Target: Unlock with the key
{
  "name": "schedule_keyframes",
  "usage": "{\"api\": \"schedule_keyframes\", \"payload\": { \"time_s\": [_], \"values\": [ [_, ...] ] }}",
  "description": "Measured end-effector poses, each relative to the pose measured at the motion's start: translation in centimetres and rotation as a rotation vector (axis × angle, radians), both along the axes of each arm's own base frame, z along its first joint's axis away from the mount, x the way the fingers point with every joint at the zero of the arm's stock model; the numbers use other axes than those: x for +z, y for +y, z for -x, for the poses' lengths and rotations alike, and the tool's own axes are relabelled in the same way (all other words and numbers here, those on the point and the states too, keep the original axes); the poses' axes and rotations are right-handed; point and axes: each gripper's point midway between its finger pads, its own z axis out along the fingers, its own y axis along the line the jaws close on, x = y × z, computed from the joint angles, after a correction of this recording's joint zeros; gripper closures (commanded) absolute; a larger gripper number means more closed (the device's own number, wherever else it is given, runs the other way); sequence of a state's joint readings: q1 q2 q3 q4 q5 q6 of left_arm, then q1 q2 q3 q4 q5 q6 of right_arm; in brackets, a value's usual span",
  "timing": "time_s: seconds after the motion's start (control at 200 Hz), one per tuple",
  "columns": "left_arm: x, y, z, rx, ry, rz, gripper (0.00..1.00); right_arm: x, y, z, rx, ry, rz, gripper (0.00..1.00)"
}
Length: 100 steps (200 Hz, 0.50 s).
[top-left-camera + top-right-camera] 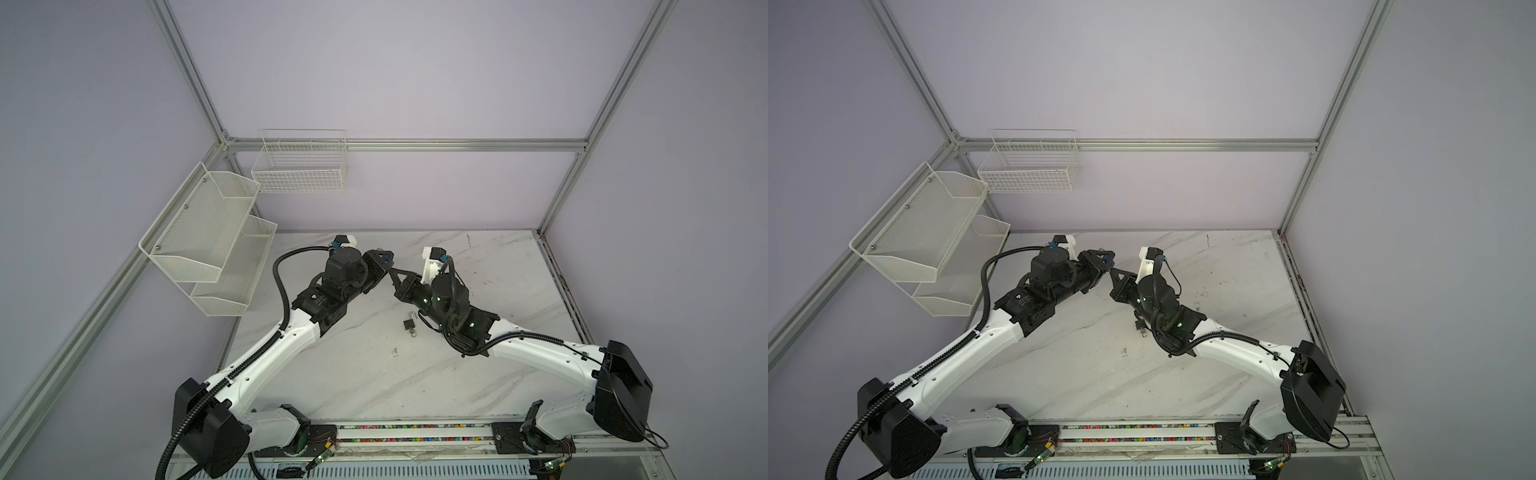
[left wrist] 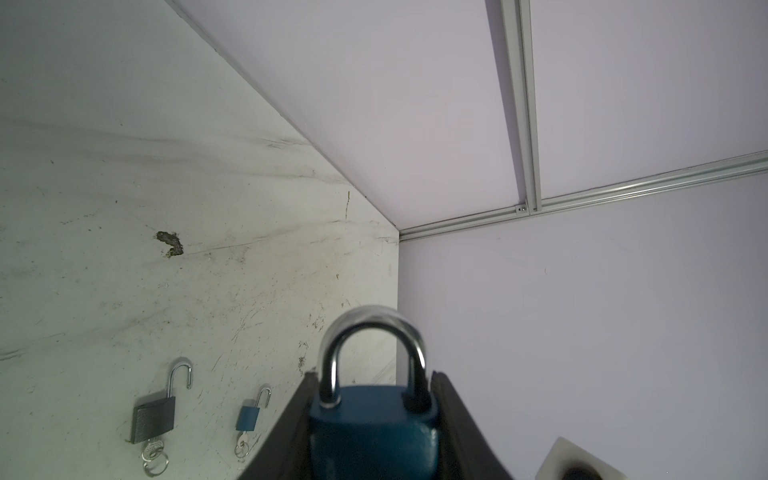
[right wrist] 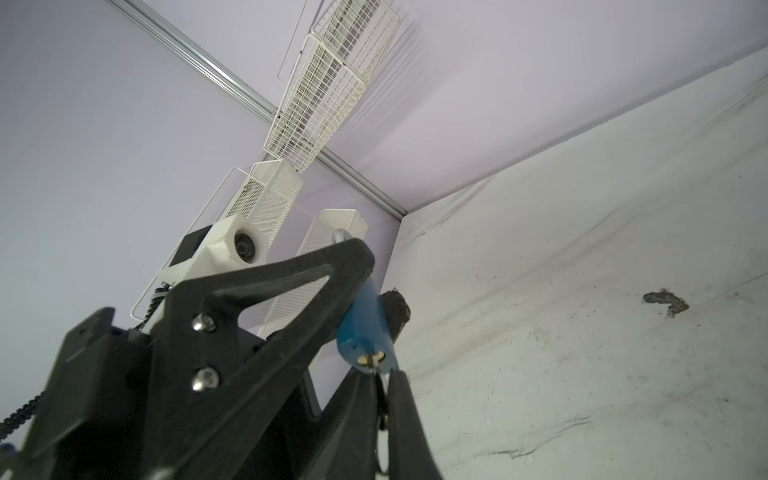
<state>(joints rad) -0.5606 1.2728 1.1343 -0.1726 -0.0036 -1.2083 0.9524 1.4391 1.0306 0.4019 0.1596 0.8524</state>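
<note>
Currently, the left claw (image 2: 372, 384) is clamped on the body of a blue padlock (image 2: 374, 424), and the shackle (image 2: 372, 353) is closed. The padlock's long axis appears to run across this claw's fingers. The shackle end is on the wrist-camera side and the keyhole end projects on the opposite side.

The right claw (image 3: 376, 378) is clenched on a thin key (image 3: 377, 369). Just ahead of its tips, the key meets the brass keyhole (image 3: 368, 360); insertion depth cannot be determined. The right claw's fingers lie roughly in line with the padlock's long axis. The coming move is therefore judged to be a push along that axis or a turn about it. The right claw acts and the left serves as the vice.

A black padlock (image 2: 153, 417) and a small blue padlock (image 2: 248, 417) lie on the table (image 2: 124, 187), well apart from both claws.
</note>
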Motion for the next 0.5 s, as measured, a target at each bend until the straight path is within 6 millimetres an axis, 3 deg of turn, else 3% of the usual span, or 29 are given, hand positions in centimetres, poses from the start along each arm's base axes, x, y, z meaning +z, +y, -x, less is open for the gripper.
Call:
{"api": "schedule_keyframes", "payload": {
  "time_s": [0.5],
  "values": [
    [0.43, -0.03, -0.15, -0.005, -0.027, 0.010, 0.89, 0.27, 0.04, -0.06, 0.027, 0.104, -0.159, 1.00]
  ]
}}
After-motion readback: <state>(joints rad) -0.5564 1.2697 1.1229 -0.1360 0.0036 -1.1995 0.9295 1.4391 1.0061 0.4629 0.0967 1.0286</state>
